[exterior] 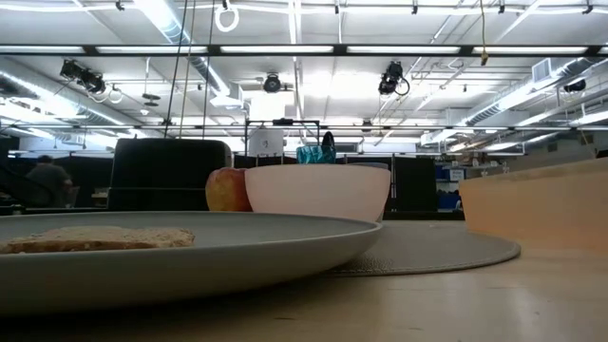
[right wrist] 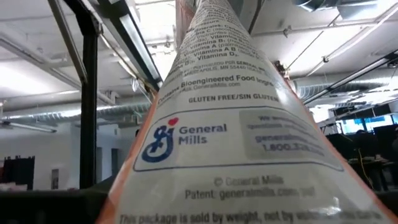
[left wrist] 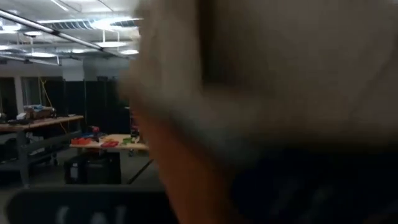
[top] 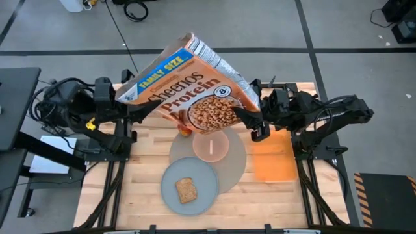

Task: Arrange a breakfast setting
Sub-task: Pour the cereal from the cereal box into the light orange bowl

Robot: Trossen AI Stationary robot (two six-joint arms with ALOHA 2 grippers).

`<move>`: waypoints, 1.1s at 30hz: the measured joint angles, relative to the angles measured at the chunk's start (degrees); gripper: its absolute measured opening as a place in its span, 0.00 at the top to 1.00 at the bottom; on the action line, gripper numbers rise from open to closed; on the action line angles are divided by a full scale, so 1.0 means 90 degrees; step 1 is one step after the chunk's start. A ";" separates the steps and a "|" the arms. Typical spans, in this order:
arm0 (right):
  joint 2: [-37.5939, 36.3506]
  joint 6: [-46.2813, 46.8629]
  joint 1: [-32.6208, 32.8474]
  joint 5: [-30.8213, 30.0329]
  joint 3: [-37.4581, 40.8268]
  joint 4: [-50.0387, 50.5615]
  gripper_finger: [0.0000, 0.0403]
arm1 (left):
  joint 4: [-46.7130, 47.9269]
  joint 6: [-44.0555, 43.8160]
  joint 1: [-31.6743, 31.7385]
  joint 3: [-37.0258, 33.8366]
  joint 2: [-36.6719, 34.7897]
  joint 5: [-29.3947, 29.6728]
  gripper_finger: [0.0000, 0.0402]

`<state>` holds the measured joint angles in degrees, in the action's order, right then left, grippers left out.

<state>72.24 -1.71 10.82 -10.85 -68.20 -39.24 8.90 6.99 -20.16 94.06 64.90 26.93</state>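
Note:
A large orange cereal box (top: 192, 84) hangs tilted between my two grippers, above the table's far middle. My left gripper (top: 138, 109) is at its left end and my right gripper (top: 252, 118) at its right lower corner. The box covers most of the left wrist view (left wrist: 261, 93), and its side panel fills the right wrist view (right wrist: 230, 130). Below it the pink bowl (top: 211, 145) stands on the round placemat (top: 234, 170). The red apple (top: 185, 130) lies by the bowl. The toast (top: 186, 190) lies on the grey plate (top: 170, 195). The spoon is out of view. My left gripper is shut on the box's left end (top: 133, 97), coming level from the table's left. The box itself hides the place of contact. My right gripper is shut on the box's right lower corner (top: 246, 109), coming level from the table's right. The box is lifted clear of the table and tilted.
An orange rectangular container stands right of the placemat. In the low view a black toaster (exterior: 171, 171) stands behind the apple (exterior: 226, 190), and a small teal thing (exterior: 315, 152) shows behind the bowl (exterior: 318, 190). Bare wood shows at the near left (top: 140, 188).

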 joint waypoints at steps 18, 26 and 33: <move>-0.2005 0.0566 -0.0058 -0.0168 0.1936 0.1743 0.43 | 0.3933 -0.2455 0.0001 0.0005 -0.1072 0.0175 0.50; -0.3936 0.1351 -0.0057 -0.0290 0.3147 0.3567 0.43 | 0.5400 -0.4066 0.0015 0.0005 -0.0804 0.0776 0.52; -0.5104 0.1611 -0.0057 -0.0335 0.3181 0.6276 0.43 | 0.5480 -0.4673 0.0015 0.0005 -0.0217 0.0886 0.52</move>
<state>26.30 12.79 10.31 -13.86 -39.57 17.25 58.22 -35.06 -20.03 94.11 62.95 34.90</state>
